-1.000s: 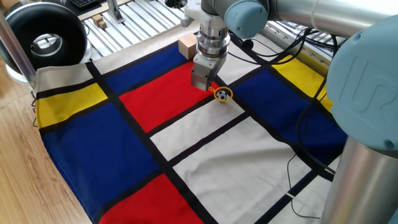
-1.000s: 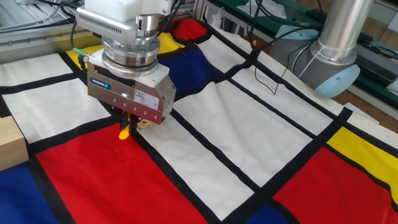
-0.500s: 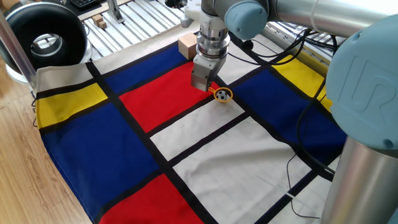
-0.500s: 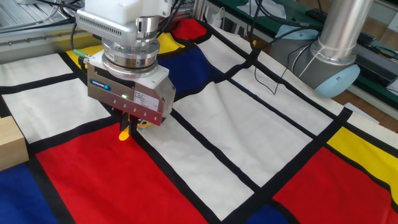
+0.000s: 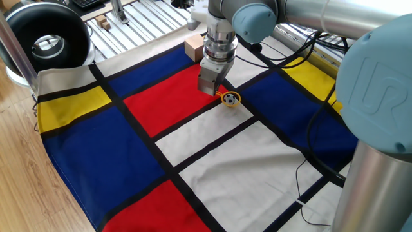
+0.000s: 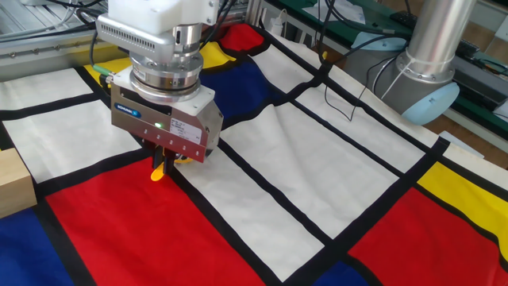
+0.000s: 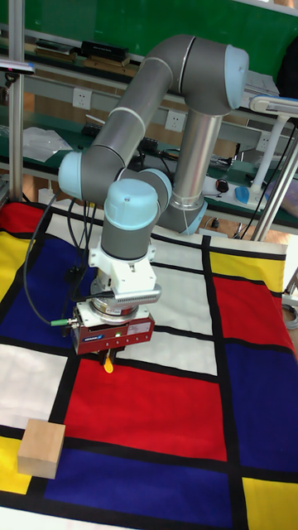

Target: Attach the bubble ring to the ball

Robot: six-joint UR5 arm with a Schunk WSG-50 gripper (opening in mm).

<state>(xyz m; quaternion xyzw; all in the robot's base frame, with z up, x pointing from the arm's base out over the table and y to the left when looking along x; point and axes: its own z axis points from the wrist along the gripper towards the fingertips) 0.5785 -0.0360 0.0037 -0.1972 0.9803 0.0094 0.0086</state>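
— Bubble ring (image 5: 231, 98) held by its handle at the black line between red and white, hoop circling the ball (image 5: 229, 98). Looks seated already, judging from one fixed view.

— Hand (image 6: 163, 163) low over the handle end, fingers (image 6: 157, 169) down at the stub. Clamped on it or just beside it? Clamped; the handle shows between the fingers in the other fixed view, though too small in the tall one.

— Biggest risk then: lifting away while gripping. Drags the hoop off the ball, maybe flicks the ball rolling across the desk.

— Or a sideways nudge on the way up. Thin hoop, light ball, soft wrinkled cloth underneath; little to hold either in place.

— Wooden cube (image 7: 41, 448) well apart, no trouble there.

— Safest guess: release fully, rise straight, no twist.
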